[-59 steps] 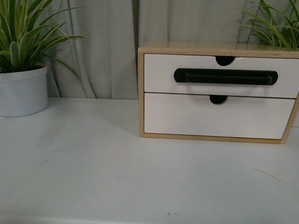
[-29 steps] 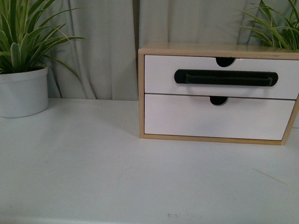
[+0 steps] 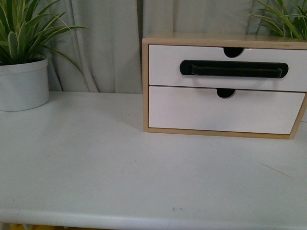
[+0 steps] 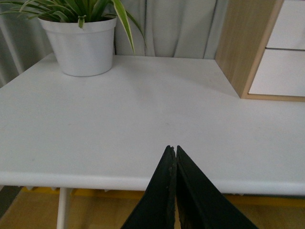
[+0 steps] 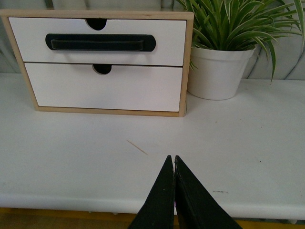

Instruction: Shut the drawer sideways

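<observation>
Light-wood cabinet (image 3: 145,86) stands toward the far right corner of the white table (image 3: 96,158). The drawer (image 3: 168,72), the upper one with the black bar handle (image 3: 234,69), sits in its top bay. From the front it looks close to flush, so little travel seems left, though I cannot tell how much. The left gripper (image 4: 171,152) and right gripper (image 5: 171,160) both hang over the near edge with their fingers pressed together, holding nothing, well apart from the cabinet. The main risk is that a push may shove the whole cabinet toward the far edge, since nothing braces it. An off-centre contact could also twist it, and the white pot (image 5: 217,71) just beside its right side could be knocked. Coming in low would press the plain lower front (image 3: 216,112) instead. A fingertip could also catch under the handle.
</observation>
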Action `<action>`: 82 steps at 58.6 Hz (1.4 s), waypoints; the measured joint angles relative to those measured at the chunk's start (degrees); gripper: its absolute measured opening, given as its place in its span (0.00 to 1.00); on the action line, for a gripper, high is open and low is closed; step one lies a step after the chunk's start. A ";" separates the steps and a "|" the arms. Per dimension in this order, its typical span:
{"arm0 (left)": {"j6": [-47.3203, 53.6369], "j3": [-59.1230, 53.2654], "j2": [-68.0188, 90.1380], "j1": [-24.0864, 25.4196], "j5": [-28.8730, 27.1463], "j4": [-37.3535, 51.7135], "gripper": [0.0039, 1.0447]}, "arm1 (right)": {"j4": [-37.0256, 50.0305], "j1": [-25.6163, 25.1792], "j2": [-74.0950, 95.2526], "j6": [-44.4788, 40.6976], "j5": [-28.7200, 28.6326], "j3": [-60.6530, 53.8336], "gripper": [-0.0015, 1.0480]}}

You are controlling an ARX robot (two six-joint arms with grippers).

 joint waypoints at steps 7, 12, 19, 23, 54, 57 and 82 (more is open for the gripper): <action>0.02 0.00 -5.05 0.00 0.02 -3.82 0.04 | 0.02 0.00 0.00 0.02 0.00 0.00 0.01; 0.00 0.00 -5.18 0.00 0.02 -4.04 0.14 | 0.00 0.00 0.00 0.00 0.00 0.00 0.06; 0.00 0.00 -5.27 0.00 0.02 -4.04 0.37 | 0.02 0.00 0.00 0.00 0.00 -0.02 0.29; 0.00 0.00 -5.27 0.00 0.02 -4.04 0.51 | 0.00 0.00 0.00 0.02 0.00 0.00 0.41; 0.04 0.00 -5.27 0.00 0.02 -4.04 0.95 | 0.00 0.00 0.00 0.20 0.00 0.00 0.91; 0.04 0.00 -5.27 0.00 0.02 -4.04 0.95 | 0.00 0.00 0.00 0.20 0.00 0.00 0.91; 0.04 0.00 -5.27 0.00 0.02 -4.04 0.95 | 0.00 0.00 0.00 0.20 0.00 0.00 0.91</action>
